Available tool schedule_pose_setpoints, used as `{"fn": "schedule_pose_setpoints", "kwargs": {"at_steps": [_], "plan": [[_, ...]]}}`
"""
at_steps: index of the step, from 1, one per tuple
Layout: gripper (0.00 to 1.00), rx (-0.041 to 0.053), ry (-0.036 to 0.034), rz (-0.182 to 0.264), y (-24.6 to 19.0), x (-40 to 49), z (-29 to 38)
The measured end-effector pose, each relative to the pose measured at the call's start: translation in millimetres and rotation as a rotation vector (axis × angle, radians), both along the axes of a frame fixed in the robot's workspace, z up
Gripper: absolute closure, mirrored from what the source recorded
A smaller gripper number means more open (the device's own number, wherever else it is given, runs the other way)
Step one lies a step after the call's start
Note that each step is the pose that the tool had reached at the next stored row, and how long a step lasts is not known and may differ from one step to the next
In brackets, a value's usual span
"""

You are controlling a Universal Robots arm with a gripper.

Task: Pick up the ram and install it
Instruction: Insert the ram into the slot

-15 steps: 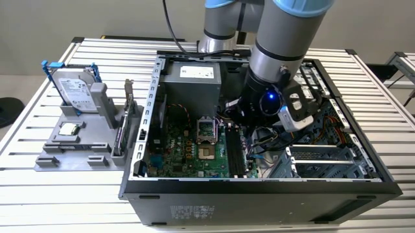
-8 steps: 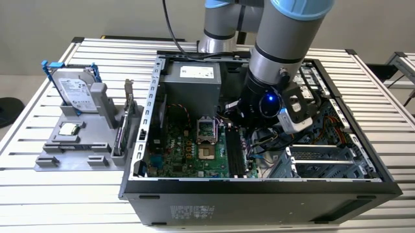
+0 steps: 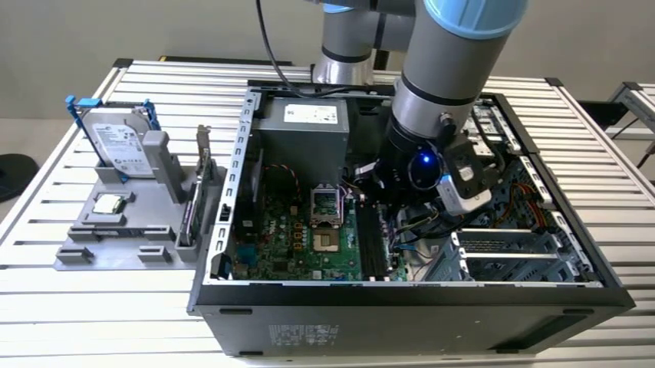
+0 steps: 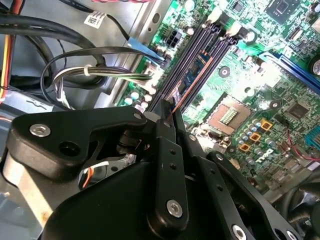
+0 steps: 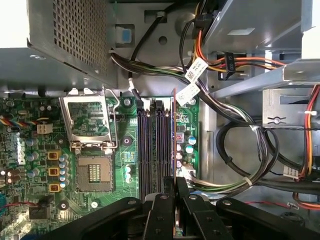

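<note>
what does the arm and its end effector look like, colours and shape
The arm is a thick silver-grey tube with pale blue caps at its joints and a black cable running behind it. Near its wrist sits a black block with a small blue light. The end effector is matt black, with angular linkage plates, silver screws and narrow flat fingers.

Beside the jaws: green motherboard (image 5: 30, 165), empty processor socket (image 5: 93, 172). Farther off: grey power supply (image 3: 302, 123), bundled cables (image 5: 235, 150). Well apart, on slatted worktop (image 3: 123, 307): hard drive (image 3: 115, 138), processor chip (image 3: 107, 204).
</note>
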State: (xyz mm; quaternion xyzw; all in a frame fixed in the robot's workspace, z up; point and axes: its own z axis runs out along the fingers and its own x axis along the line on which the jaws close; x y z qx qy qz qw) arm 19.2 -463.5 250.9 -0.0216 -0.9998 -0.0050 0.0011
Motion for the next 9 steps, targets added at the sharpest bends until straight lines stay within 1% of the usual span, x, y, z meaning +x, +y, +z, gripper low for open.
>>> {"fn": "schedule_pose_setpoints", "kwargs": {"at_steps": [9], "plan": [[1.00,0.0000,0.0024,0.002,-1.3,0.0,-4.0]]}}
